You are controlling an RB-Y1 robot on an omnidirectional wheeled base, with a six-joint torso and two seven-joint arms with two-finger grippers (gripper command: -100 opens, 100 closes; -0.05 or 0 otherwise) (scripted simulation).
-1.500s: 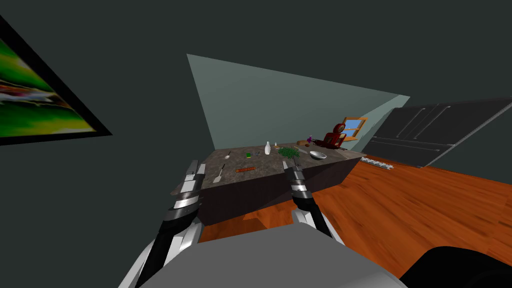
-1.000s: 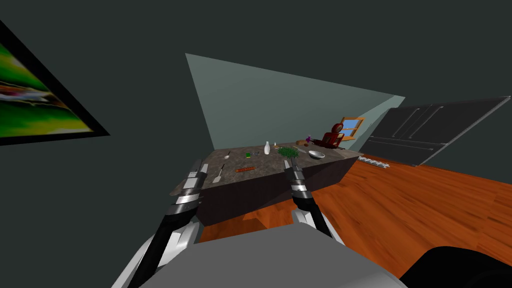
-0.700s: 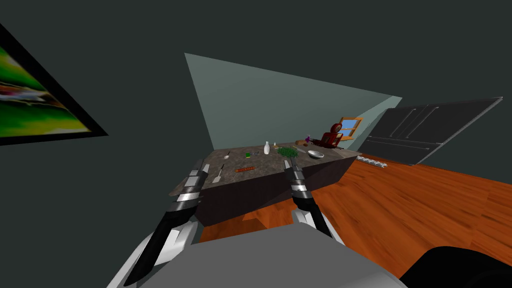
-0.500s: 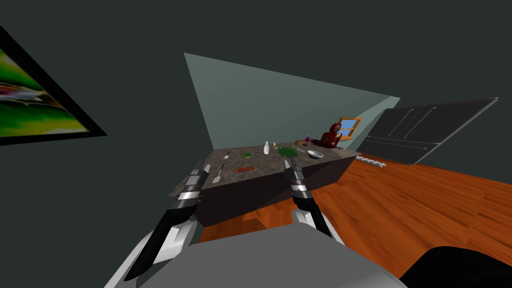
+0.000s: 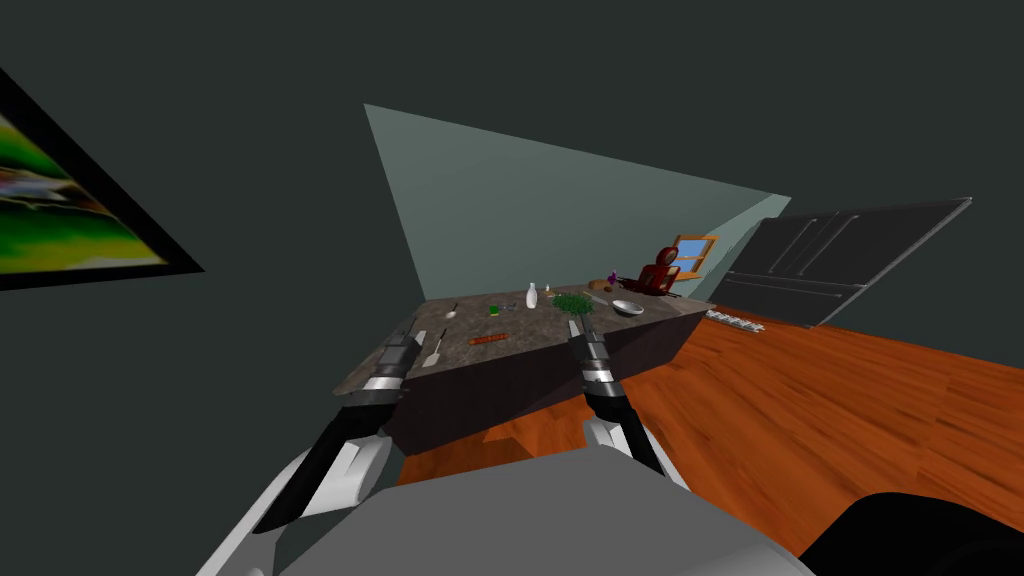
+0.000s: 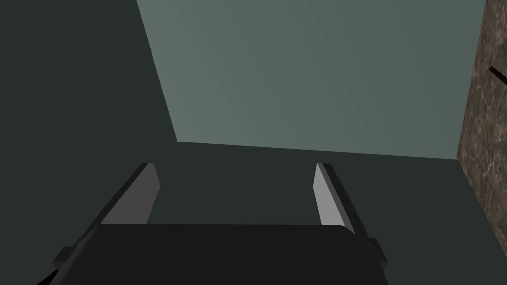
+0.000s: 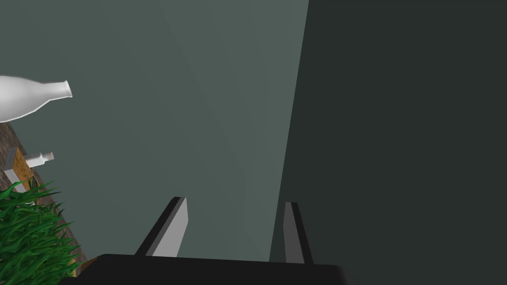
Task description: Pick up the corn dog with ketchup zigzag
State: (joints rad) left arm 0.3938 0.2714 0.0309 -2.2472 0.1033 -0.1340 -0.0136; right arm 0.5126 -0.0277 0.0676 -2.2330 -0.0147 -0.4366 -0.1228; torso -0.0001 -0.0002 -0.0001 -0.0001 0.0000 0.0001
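Note:
The corn dog (image 5: pixel 490 340) lies as a thin orange-red stick on the stone-topped counter (image 5: pixel 530 328), near its front edge. My left gripper (image 5: pixel 408 326) hovers at the counter's left front corner, left of the corn dog, and its wrist view shows it (image 6: pixel 236 166) open and holding nothing, with the counter's edge (image 6: pixel 487 123) beside it. My right gripper (image 5: pixel 575 325) is over the counter's front edge to the right of the corn dog. In its own view it (image 7: pixel 232 200) stands open with nothing between the fingers.
A spatula (image 5: pixel 437 348) lies between the left gripper and the corn dog. Behind are a spoon (image 5: pixel 452 312), a white bottle (image 5: pixel 532 296), a green leafy bunch (image 5: pixel 573 303), a bowl (image 5: pixel 627 308) and a red appliance (image 5: pixel 655 278). A dark fridge (image 5: pixel 840 265) stands right, beyond wooden floor.
My left arm has swung its elbow outward and pushed its gripper a little toward the spatula. The head view has drifted slightly right. The right arm has kept still.

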